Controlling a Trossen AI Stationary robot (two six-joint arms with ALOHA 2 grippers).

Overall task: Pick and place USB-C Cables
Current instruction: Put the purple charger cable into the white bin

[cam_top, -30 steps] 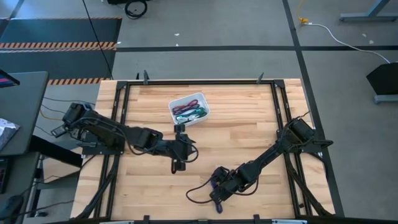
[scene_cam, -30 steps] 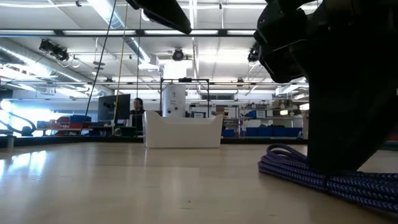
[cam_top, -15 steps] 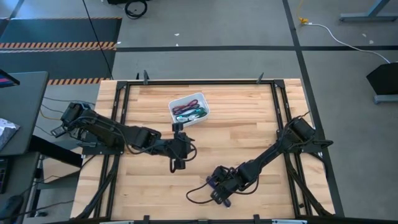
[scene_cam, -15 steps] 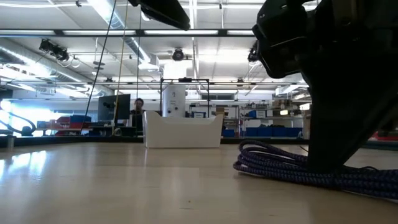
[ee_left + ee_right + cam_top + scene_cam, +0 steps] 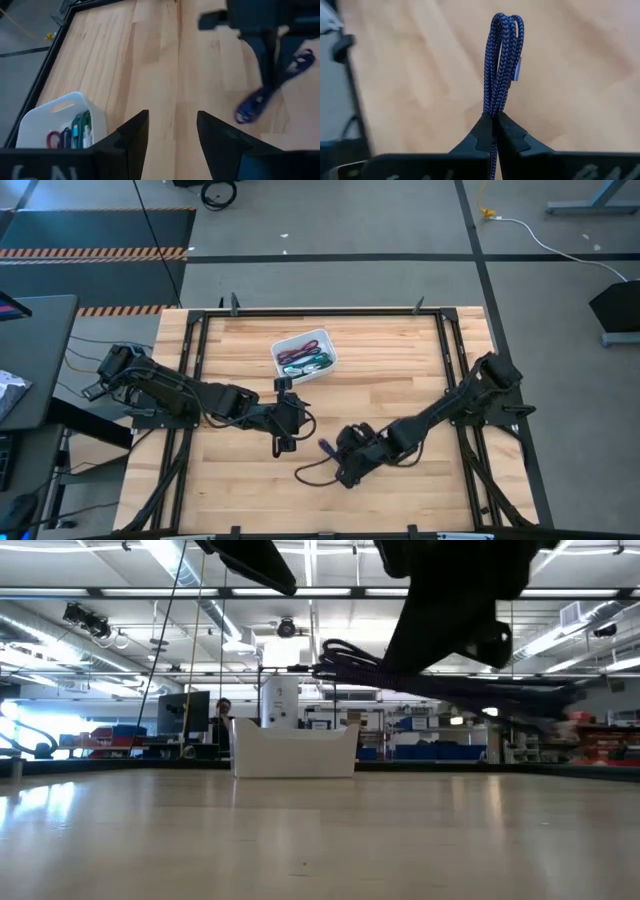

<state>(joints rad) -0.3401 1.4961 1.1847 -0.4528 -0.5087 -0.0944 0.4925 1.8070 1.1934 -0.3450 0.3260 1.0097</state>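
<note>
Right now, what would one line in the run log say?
right hand: shut on purple cable, lifted off table | left hand: open, empty, beside white tray | tray: holds other cables

Motion blur smears the purple cable [image 5: 450, 680] in the low view. Inside the white tray [image 5: 290, 341] near the bench's far edge, the bundled cables [image 5: 306, 360] are too small to count.

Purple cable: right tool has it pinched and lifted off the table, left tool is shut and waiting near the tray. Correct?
One thing is off: the left tool is open, not shut; the left wrist view shows a clear gap between its fingers. The rest holds: the right tool is pinching the purple cable, lifted off the table in the low view, and the left tool waits near the tray.
</note>
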